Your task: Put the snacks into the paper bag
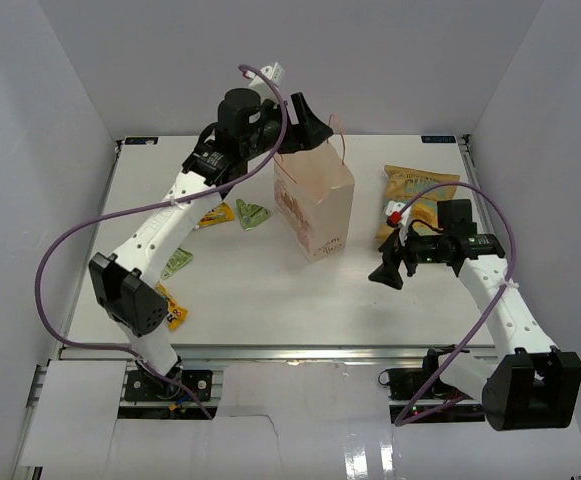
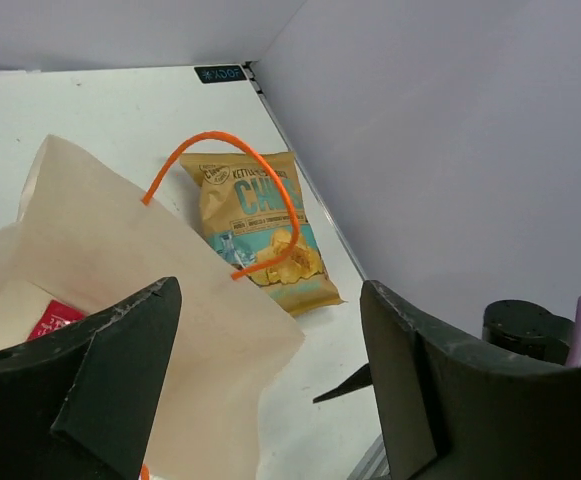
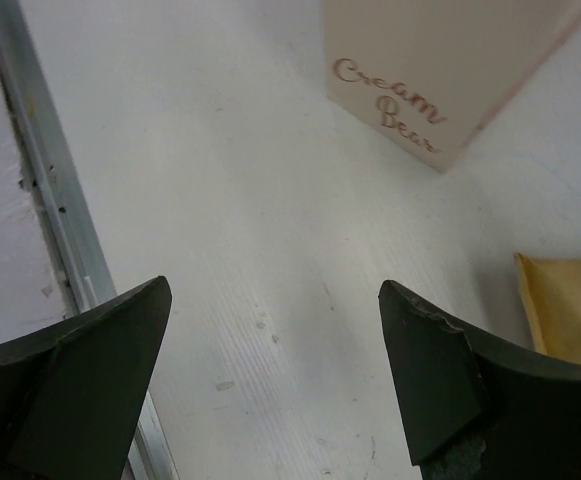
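Left tool point(image 2: 270, 300) gapes empty over the paper bag point(image 1: 315, 205) (red packet point(image 2: 55, 318) inside); right tool point(image 3: 270, 295), also wide, holds nothing.

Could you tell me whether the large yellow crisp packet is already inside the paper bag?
No, the crisp packet lies flat on the table beside the paper bag, outside it.

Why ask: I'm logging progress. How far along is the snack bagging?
Done: a red wrapper shows inside the paper bag. In hand: nothing; left gripper hangs over the bag, jaws open and empty; right gripper open too. Left: the crisp packet and four small wrappers on the table.
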